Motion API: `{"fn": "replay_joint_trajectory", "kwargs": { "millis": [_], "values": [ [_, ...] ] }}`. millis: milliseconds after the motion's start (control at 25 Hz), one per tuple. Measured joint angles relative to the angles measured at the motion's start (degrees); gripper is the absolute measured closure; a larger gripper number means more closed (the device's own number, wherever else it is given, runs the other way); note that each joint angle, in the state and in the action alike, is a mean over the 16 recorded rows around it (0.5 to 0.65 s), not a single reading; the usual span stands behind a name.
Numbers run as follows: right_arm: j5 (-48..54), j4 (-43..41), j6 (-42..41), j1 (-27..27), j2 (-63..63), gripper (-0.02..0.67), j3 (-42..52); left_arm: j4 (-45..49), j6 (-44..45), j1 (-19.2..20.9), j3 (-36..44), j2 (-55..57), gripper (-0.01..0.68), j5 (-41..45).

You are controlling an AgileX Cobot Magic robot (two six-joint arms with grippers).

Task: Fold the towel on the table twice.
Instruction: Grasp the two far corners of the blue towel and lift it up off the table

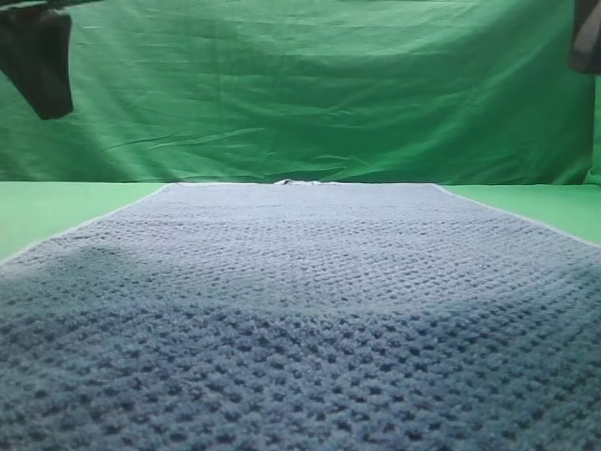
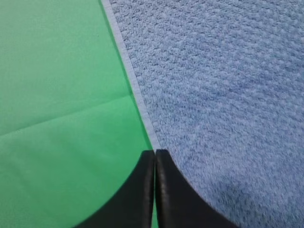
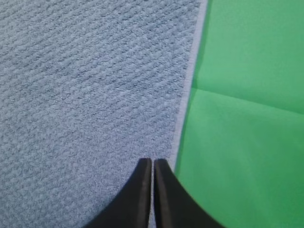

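The blue-grey waffle-weave towel [image 1: 310,310] lies flat and unfolded on the green table [image 1: 56,207], filling most of the high view. Its pale hem runs along the left edge [image 2: 133,90] and the right edge [image 3: 190,80]. My left gripper [image 2: 155,154] is shut with nothing in it and hovers over the towel's left hem. Shut and holding nothing too, my right gripper [image 3: 152,162] hangs just inside the right hem. In the high view only dark parts of the left arm [image 1: 38,56] and the right arm [image 1: 587,38] show at the top corners.
A wrinkled green backdrop curtain [image 1: 300,94] hangs behind the table. Bare green table surface lies left of the towel [image 2: 61,118] and right of it [image 3: 247,133], with faint crease lines in the fabric.
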Motion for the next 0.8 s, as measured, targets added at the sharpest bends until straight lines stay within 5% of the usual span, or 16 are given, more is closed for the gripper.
{"fn": "replay_joint_trajectory", "kwargs": {
  "millis": [320,800],
  "values": [
    [-3.0,-1.1,-0.7,1.6,9.9,0.511,-4.0,-0.5,-0.2,0.0,-5.4,8.0,0.607,1.1],
    [-5.7,-1.3,-2.5,1.7,18.4,0.067,-5.9,-2.9,-2.1,0.0,-5.9,12.3,0.155,0.5]
  ]
}}
